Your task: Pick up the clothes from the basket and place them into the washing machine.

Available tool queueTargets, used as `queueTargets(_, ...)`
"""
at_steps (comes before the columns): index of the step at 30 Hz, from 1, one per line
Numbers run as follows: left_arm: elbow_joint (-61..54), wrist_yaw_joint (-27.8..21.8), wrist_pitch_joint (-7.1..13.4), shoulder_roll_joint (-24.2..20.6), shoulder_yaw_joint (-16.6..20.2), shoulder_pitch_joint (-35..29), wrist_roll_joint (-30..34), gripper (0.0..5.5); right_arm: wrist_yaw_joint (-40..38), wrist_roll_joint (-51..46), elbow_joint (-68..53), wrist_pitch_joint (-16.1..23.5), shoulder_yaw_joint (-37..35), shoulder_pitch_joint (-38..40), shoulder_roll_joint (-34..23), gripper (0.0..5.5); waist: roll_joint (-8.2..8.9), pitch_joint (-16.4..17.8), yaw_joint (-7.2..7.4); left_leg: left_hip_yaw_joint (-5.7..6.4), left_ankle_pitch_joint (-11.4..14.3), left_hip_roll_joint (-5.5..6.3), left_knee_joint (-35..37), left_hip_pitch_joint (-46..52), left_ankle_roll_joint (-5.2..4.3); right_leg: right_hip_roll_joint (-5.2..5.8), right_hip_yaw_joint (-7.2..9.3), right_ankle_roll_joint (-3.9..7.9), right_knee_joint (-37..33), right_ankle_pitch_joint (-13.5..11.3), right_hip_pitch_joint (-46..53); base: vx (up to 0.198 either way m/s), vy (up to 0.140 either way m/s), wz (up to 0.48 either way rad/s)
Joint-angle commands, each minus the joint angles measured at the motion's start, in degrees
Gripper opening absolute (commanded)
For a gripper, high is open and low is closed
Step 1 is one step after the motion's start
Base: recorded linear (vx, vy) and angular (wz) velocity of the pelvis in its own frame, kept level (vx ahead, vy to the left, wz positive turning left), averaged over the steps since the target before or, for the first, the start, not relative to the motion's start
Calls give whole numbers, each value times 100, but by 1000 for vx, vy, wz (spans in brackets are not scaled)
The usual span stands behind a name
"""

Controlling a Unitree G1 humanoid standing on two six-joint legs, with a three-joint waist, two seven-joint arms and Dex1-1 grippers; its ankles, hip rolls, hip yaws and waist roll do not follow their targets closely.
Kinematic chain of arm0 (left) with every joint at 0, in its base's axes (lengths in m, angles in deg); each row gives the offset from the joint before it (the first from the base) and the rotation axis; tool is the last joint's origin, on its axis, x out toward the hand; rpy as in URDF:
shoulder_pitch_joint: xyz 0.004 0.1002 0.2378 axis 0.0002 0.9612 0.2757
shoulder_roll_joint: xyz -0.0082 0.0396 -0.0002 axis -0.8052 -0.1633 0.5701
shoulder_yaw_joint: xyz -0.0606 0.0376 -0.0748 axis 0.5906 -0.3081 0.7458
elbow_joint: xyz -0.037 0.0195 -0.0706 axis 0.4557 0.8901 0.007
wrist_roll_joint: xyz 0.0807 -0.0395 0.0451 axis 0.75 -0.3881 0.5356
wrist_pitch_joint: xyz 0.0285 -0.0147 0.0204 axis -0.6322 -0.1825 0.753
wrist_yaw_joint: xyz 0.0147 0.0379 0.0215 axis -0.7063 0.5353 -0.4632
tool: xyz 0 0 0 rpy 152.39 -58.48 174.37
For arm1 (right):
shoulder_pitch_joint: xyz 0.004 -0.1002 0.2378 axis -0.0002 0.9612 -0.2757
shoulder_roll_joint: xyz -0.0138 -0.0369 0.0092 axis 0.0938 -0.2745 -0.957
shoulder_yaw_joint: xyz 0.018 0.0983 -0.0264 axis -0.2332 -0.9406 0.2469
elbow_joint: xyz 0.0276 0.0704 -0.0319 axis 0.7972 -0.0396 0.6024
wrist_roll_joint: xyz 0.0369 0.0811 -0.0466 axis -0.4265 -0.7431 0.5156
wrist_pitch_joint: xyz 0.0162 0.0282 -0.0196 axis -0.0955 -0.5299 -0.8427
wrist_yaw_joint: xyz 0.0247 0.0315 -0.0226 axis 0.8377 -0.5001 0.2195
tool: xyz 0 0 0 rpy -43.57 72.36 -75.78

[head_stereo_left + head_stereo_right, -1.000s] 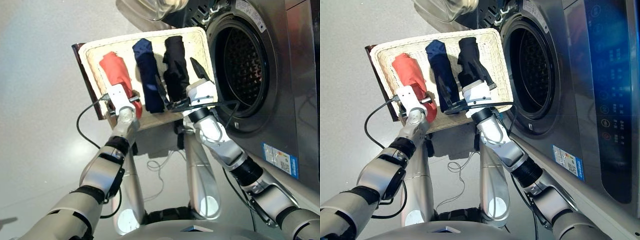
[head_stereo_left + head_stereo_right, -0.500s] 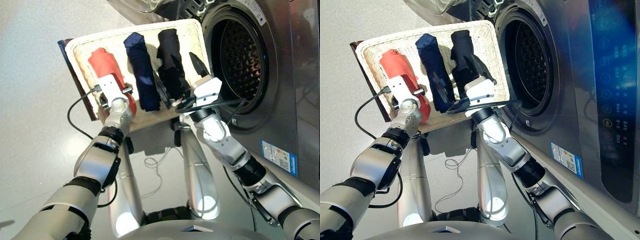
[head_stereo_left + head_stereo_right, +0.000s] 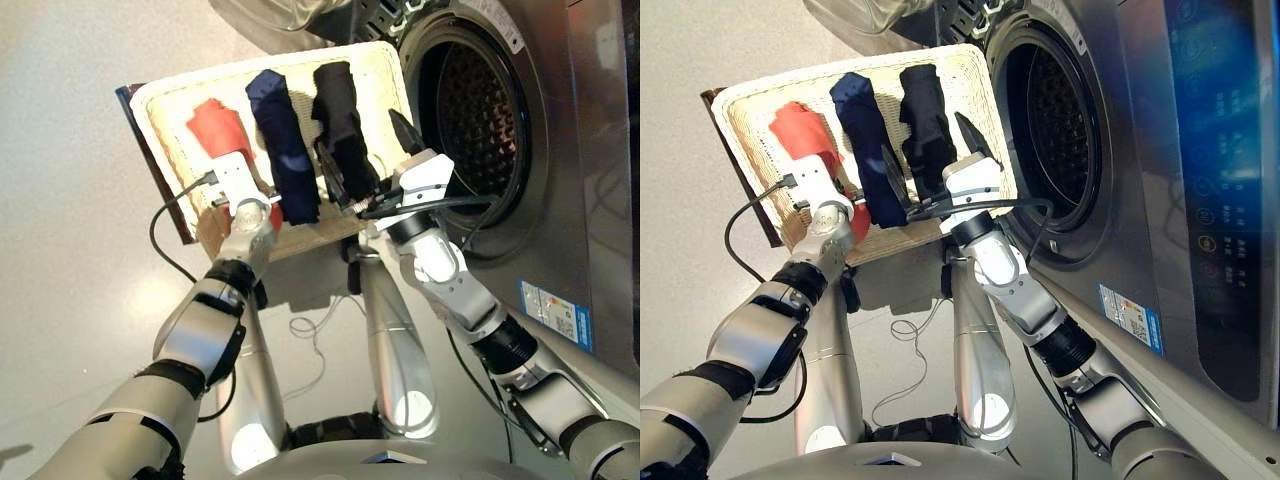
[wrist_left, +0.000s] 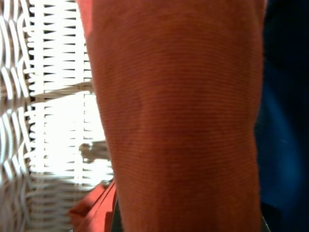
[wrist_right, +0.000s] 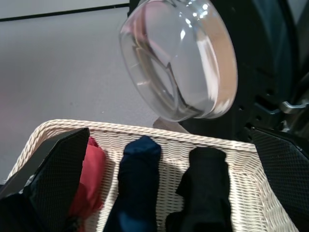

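The washing machine (image 3: 560, 150) fills the right side of the scene, its round drum opening (image 3: 470, 130) uncovered and its glass-bowled door (image 5: 181, 58) swung out beyond the far end of the basket (image 3: 385, 75). The basket sits just left of the drum mouth and holds all three clothes side by side: the coral-red garment (image 3: 215, 125) farthest from the machine, the navy blue garment (image 3: 283, 140) in the middle, and the black garment (image 3: 340, 115) nearest the opening. The left pincer (image 3: 830, 200) sits over the near end of the coral-red roll, whose cloth fills its wrist view; whether its fingers are apart or closed I cannot tell. The right pincer (image 3: 362, 165) hangs with its fingers (image 5: 55, 169) spread wide over the near end of the black roll, clamped on nothing. The step in hand looks like the first grasps, so nothing is loaded yet. To do it well, the right pincer should drop until both fingers straddle the black roll, not the navy one beside it, and close around its full thickness rather than a loose fold. Then lift clear of the basket's woven wall before swinging toward the drum, so the roll neither snags the rim nor unrolls and trails.
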State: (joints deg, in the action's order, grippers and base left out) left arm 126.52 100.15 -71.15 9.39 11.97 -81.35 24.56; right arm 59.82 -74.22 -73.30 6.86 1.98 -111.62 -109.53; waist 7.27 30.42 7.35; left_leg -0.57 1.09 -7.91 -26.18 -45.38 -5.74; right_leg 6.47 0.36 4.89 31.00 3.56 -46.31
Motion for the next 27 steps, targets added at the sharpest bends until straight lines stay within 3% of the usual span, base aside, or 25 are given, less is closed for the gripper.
queueTargets(1, -1105, 129, 431, 190, -376, 286, 861, 0, 68, -178, -431, 354, -504, 180, -193, 550, -281, -63, -163, 15, 147, 108, 112, 442, -25, 204, 24, 272, -379, -29, 453, 72, 5, 123)
queueTargets(7, -2315, 33, 528, -31, -530, 1165, 1889, 0, 455, -795, -274, 389, -697, 372, -331, 550, -326, -63, -370, -149, 28, 195, 710, 1273, -26, 316, 178, 379, -1028, -257, 1308, 65, 26, 99)
queueTargets(14, -3665, -385, 905, -690, -514, 2047, 2949, 0, 827, -1224, -299, 520, -1000, 649, -411, 550, -412, -110, -627, -325, -289, 344, 1891, 2742, 64, 449, 370, 531, -2060, -617, 2704, 110, 33, 2)
queueTargets(16, -4077, -574, 1039, -1221, -841, 1993, 3938, 0, 1363, -1648, -336, 395, -842, 657, -680, 550, -407, -311, -657, -394, -312, 378, 2156, 3050, 86, 472, 394, 580, -2288, -654, 2987, 144, 71, 32)
queueTargets(18, -4272, -645, 1147, -1524, -967, 2131, 4281, 0, 1604, -1945, -466, 290, -715, 655, -949, 550, -412, -529, -693, -457, -332, 434, 2368, 3268, 106, 495, 383, 612, -2513, -720, 3209, 138, 83, 88)
queueTargets(23, -4722, -878, 1349, -2050, -1060, 2532, 4410, 0, 2186, -2762, -852, -52, -256, 446, -1411, 550, -405, -1013, -767, -522, -468, 539, 2992, 3734, 159, 591, 449, 679, -2849, -855, 3496, 81, 51, -30)
queueTargets(27, -4958, -1064, 1447, -2265, -1183, 2561, 4505, 0, 2408, -2977, -1129, -167, -5, 92, -1552, 550, -329, -1281, -801, -560, -461, 522, 3059, 3903, 182, 643, 408, 693, -2833, -824, 3598, 0, 0, 0)
